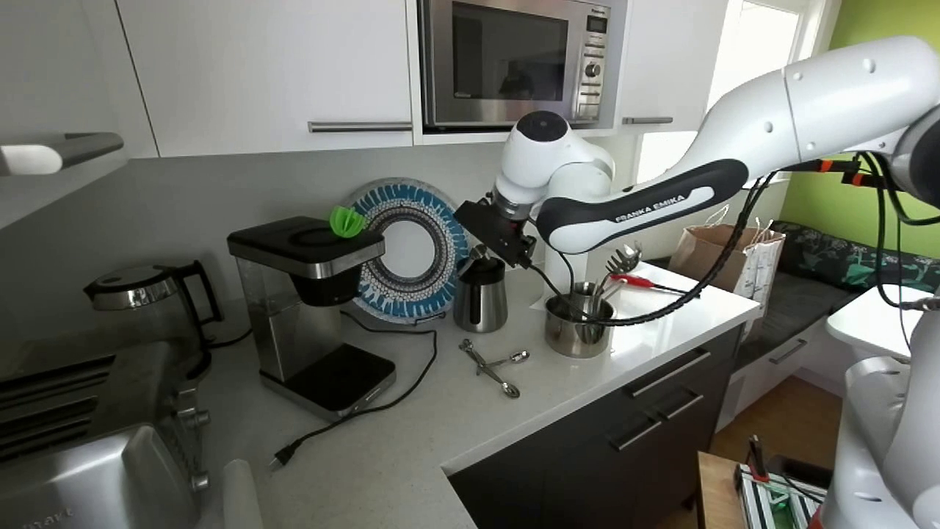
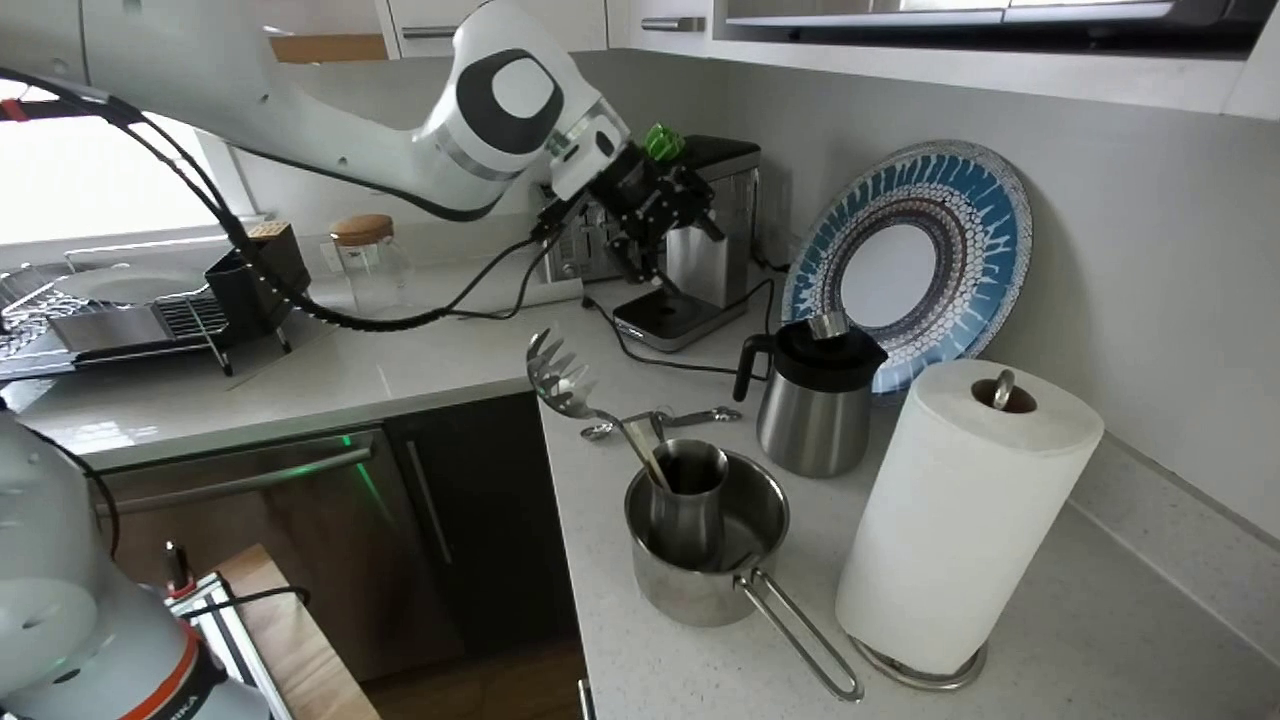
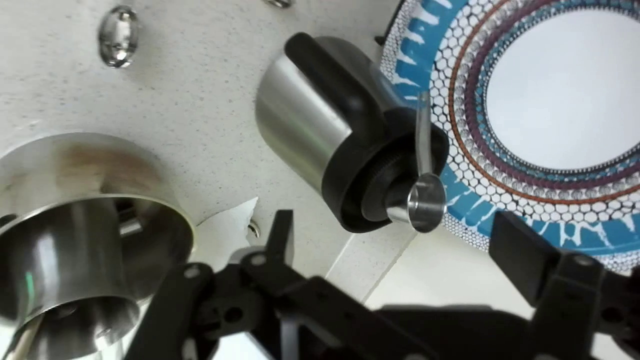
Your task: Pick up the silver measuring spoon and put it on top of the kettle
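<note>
The silver measuring spoon, with a round bowl and thin straight handle, lies on the black lid of the silver kettle. Its bowl shows in the wrist view (image 3: 426,204) and in an exterior view (image 2: 828,325). The kettle (image 3: 305,120) stands upright on the counter and shows in both exterior views (image 1: 481,301) (image 2: 815,415). My gripper (image 3: 394,220) is open and empty. In the wrist view the spoon's bowl appears between the fingertips, apart from both. In an exterior view the gripper (image 2: 690,258) is in the air, higher than the kettle.
Crossed silver spoons (image 1: 490,367) lie on the counter near the kettle. A steel pot (image 2: 660,590) holds a metal cup and utensils. A blue patterned plate (image 1: 440,220) leans on the wall. A paper towel roll (image 2: 960,520), coffee maker (image 1: 294,330) and toaster (image 1: 88,441) stand around.
</note>
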Tool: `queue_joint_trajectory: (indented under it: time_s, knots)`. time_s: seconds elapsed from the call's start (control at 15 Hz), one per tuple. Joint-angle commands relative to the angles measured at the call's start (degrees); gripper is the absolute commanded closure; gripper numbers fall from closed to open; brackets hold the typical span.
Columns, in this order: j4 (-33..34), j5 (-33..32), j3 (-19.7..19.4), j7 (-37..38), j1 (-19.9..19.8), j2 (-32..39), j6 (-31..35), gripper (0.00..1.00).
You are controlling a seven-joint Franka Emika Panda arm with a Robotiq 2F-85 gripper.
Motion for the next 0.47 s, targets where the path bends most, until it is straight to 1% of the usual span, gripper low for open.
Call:
queue_joint_trajectory:
  time_s: [0.0, 0.13, 0.27, 0.33, 0.4]
  knots:
    - [-7.4, -4.3, 6.9, -3.4, 0.1, -8.4, -8.8, 0.0]
    - [-9.5, -3.8, 10.0, -7.6, 0.6, -11.4, -13.0, 0.0]
    - [-10.7, -3.7, 11.9, -12.8, 1.0, -13.3, -13.8, 0.0]
    - [-7.5, -2.5, 11.9, -9.1, -0.2, -10.1, -12.7, 0.0]
    - [-8.3, -2.5, 12.6, -10.7, 0.0, -11.1, -13.2, 0.0]
